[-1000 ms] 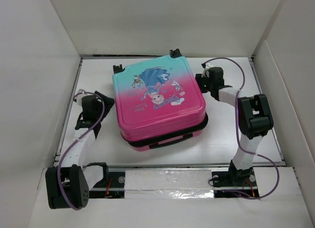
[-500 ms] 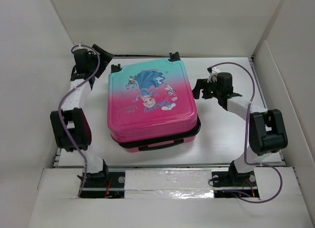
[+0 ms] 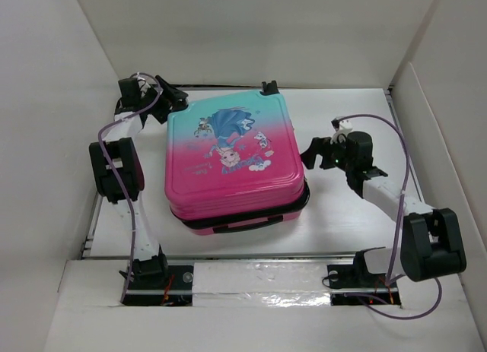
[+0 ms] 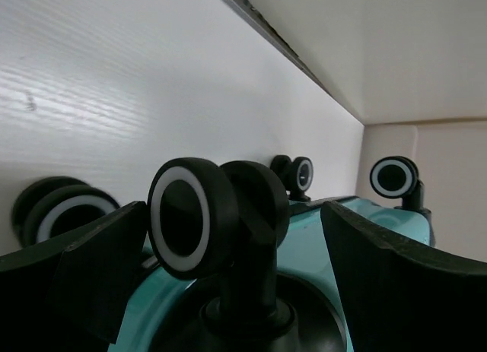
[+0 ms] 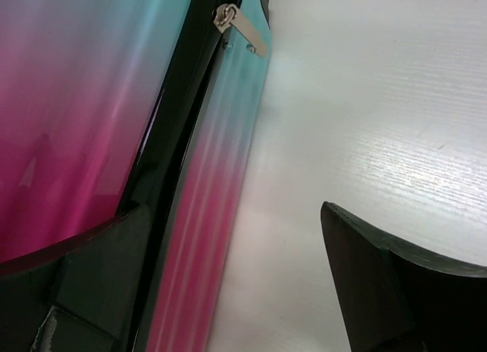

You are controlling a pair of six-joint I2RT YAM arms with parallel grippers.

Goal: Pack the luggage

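luggage (image 3: 232, 162) shut, inside hidden | left gripper (image 3: 173, 99) apart astride wheel (image 4: 181, 226) | right gripper (image 3: 310, 153) apart beside shell

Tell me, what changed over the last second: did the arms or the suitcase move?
The left end effector swung from the near left side of the suitcase to its far left corner, where it now sits open around a wheel. The right end effector slid back along the right side, towards the arm bases. The suitcase shifted slightly left. It stayed shut and lying flat, and nothing was gripped.
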